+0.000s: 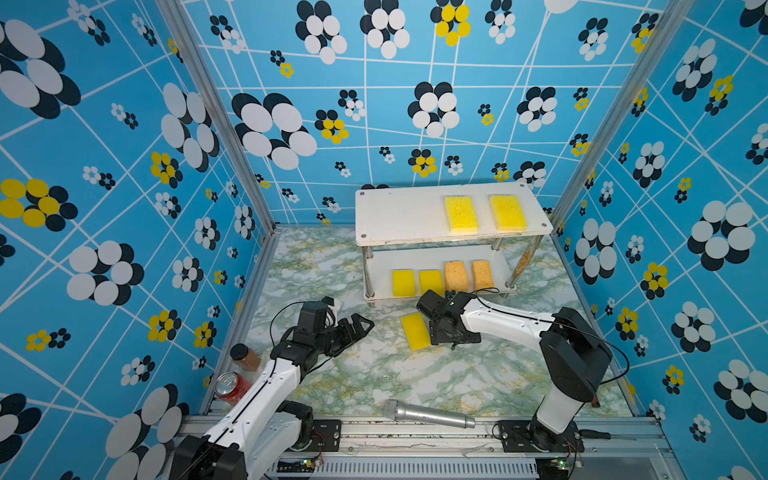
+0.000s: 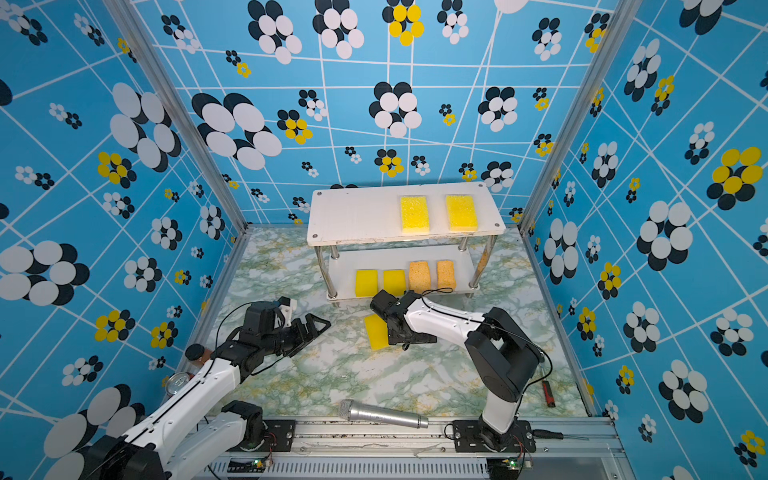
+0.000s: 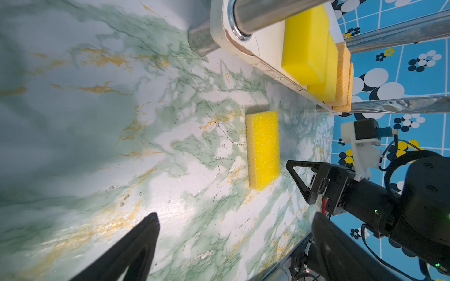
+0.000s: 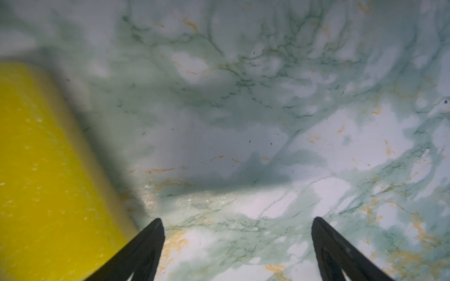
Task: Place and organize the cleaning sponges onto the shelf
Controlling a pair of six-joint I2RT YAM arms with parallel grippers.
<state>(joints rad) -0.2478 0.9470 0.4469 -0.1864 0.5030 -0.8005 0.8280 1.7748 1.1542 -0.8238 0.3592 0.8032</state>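
The shelf point(image 1: 399, 216) point(image 2: 353, 216) stands at the back of the marbled table. Its top board carries two flat yellow sponges point(image 1: 460, 214) point(image 1: 508, 212). On the lower board lie two small bright yellow sponges point(image 1: 404, 283) point(image 1: 431, 281) and two orange-tan ones point(image 1: 456, 275) point(image 1: 482, 274). One more flat yellow sponge point(image 1: 415, 331) point(image 2: 376, 331) point(image 3: 263, 148) point(image 4: 48, 182) lies on the table in front of the shelf. My right gripper point(image 1: 451, 338) point(image 4: 237, 221) points down just right of it, open, with only bare table between the jaws. My left gripper point(image 1: 359, 326) point(image 3: 236, 216) is open and empty, left of that sponge.
A silver microphone point(image 1: 428, 414) lies along the table's front edge. A red can point(image 1: 230, 386) and a brown jar with a black lid point(image 1: 245, 356) stand by the left wall. A red and black tool point(image 2: 548, 392) lies at the right. Patterned walls enclose three sides.
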